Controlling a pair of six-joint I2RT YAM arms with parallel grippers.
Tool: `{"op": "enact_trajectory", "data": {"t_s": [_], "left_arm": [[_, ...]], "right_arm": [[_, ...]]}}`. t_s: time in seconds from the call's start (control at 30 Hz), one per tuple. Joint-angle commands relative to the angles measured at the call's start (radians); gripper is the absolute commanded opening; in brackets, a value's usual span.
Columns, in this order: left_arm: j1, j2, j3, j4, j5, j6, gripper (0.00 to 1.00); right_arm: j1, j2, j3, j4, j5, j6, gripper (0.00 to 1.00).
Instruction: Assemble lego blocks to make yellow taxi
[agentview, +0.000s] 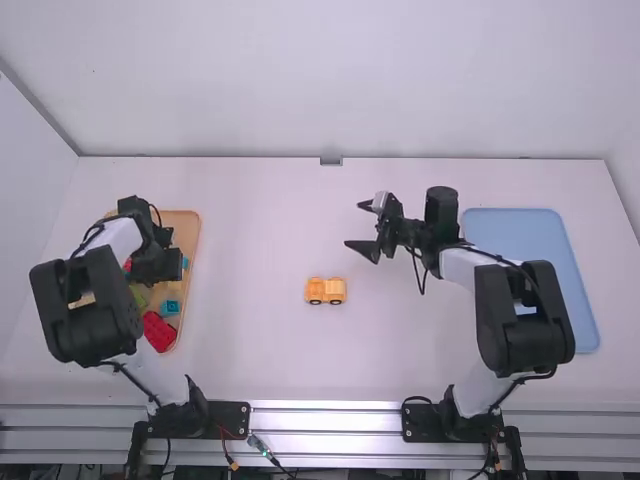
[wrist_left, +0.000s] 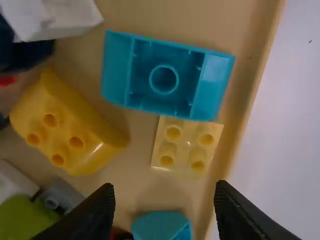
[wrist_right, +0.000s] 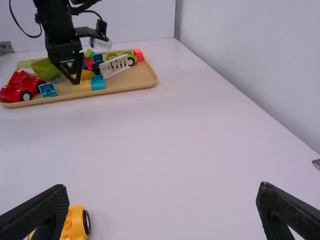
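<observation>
Yellow-orange wheeled base (agentview: 325, 290) sits upright on the white table (agentview: 260, 350), just below the middle of the high-view frame, touched by neither gripper. Judged step: choosing and picking the next body piece for the taxi.

Left gripper (wrist_left: 164, 187): over the wooden tray (agentview: 195, 240) at the left of the high-view frame; fingers about half open, nothing between them. Pale yellow four-stud block (wrist_left: 185, 145) lies studs up ahead of the finger gap, close beside a teal block (wrist_left: 165, 75) with its hollow side showing. A deeper yellow block with sloped ends (wrist_left: 70, 125) lies a little apart in the same tray.

Right gripper (agentview: 358, 225): above and to the right of the base in the high view; fingers wide apart, empty.

Next move, as judged: settle on a yellow piece, probably the pale one; line the fingers up on two opposite sides, lower, close, lift, then bring it over the base studs. Teal neighbour may get in the way of a finger. Right gripper could steady the base for pressing.

Hard to make out: the left arm covers much of the tray in the high view; the base is cut off at the right wrist view's edge, so its full stud layout cannot be read. Contact between pale and teal pieces: cannot tell. Intended piece uncertain.
</observation>
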Motion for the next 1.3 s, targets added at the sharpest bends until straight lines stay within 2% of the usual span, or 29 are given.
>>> {"op": "enact_trajectory", "data": {"t_s": [0.0, 0.17, 0.37, 0.67, 1.07, 1.2, 1.27], "left_arm": [[0.003, 0.0, -0.013, 0.03, -0.005, 0.022, 0.52], [-0.002, 0.0, -0.048, 0.072, -0.003, 0.058, 0.49], [0.005, 0.0, -0.085, 0.121, 0.055, 0.062, 0.49], [-0.003, 0.001, -0.122, 0.174, 0.042, 0.055, 0.47], [-0.003, 0.001, -0.123, 0.208, -0.003, -0.03, 0.27], [-0.003, -0.007, -0.064, 0.14, -0.005, -0.077, 0.1], [-0.003, -0.011, -0.035, 0.104, -0.004, -0.094, 0.1]], "right_arm": [[-0.007, -0.018, -0.003, 0.004, -0.005, 0.007, 0.99], [-0.003, -0.018, -0.003, 0.011, -0.006, 0.007, 0.99], [-0.006, -0.018, 0.01, 0.01, -0.005, 0.063, 0.99], [-0.011, -0.018, 0.01, 0.018, -0.006, 0.078, 0.99], [-0.01, -0.018, 0.01, 0.018, -0.011, 0.078, 0.99], [-0.01, -0.018, 0.009, 0.017, -0.013, 0.078, 0.99], [-0.013, -0.018, 0.009, 0.013, -0.014, 0.079, 0.99]]}}
